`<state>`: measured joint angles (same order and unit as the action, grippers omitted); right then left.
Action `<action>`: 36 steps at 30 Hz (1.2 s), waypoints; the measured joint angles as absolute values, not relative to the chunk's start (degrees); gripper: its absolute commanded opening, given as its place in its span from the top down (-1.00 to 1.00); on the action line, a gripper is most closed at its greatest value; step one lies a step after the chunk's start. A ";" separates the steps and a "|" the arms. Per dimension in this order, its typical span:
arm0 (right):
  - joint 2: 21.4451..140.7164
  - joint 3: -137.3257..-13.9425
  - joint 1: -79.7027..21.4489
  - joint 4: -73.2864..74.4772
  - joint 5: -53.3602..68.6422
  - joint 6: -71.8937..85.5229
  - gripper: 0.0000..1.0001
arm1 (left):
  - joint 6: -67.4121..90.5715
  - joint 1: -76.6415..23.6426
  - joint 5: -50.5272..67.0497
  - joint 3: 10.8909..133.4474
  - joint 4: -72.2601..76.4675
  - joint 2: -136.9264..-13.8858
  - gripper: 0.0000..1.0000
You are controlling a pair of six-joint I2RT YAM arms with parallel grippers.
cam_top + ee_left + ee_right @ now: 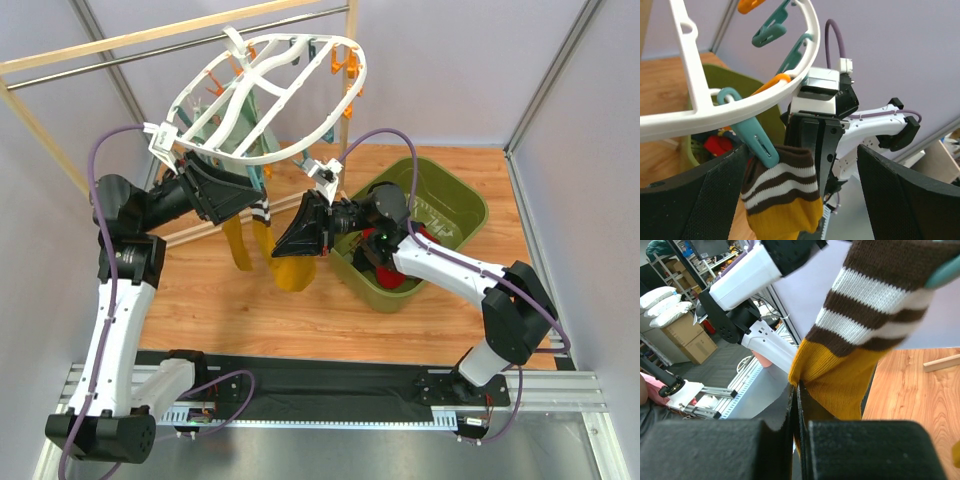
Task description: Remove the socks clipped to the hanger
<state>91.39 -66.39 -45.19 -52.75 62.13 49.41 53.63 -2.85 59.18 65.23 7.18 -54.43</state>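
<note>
Left fingers [715, 200] gape wide either side of the mustard sock [782, 200] on its teal clip [752, 135] under the hanger [740, 107], right fingers [865, 450] pinched shut on the sock itself.

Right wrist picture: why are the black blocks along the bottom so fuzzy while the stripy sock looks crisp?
Right wrist view: the right claw sits close to the lens, so it blurs; the mustard yellow sock with a brown and white striped cuff is sharp. Left wrist view: the left claw looks slightly soft too. Top view: even light, faint shadows.
</note>
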 measured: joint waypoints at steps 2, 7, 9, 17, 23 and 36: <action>91.39 -66.39 -45.19 -52.73 62.13 49.34 0.99 | 51.88 -2.83 58.11 67.53 5.15 -54.00 -0.88; 91.39 -66.39 -45.19 -52.90 62.13 49.28 0.99 | 49.45 -2.81 55.94 69.73 2.96 -53.56 -0.84; 91.39 -66.39 -45.19 -53.17 62.26 49.56 0.99 | 49.08 -2.81 55.57 69.69 2.46 -53.82 -0.83; 91.39 -66.37 -45.19 -57.54 63.20 53.30 0.99 | 50.19 -2.81 55.37 66.78 5.13 -53.91 -0.77; 91.39 -66.37 -45.19 -59.44 63.29 55.00 0.99 | 48.69 -2.63 54.02 62.78 2.81 -51.79 -0.81; 85.30 -63.61 -45.19 -42.48 51.72 41.58 0.99 | 37.43 -2.26 52.93 59.51 -12.47 -41.34 -0.81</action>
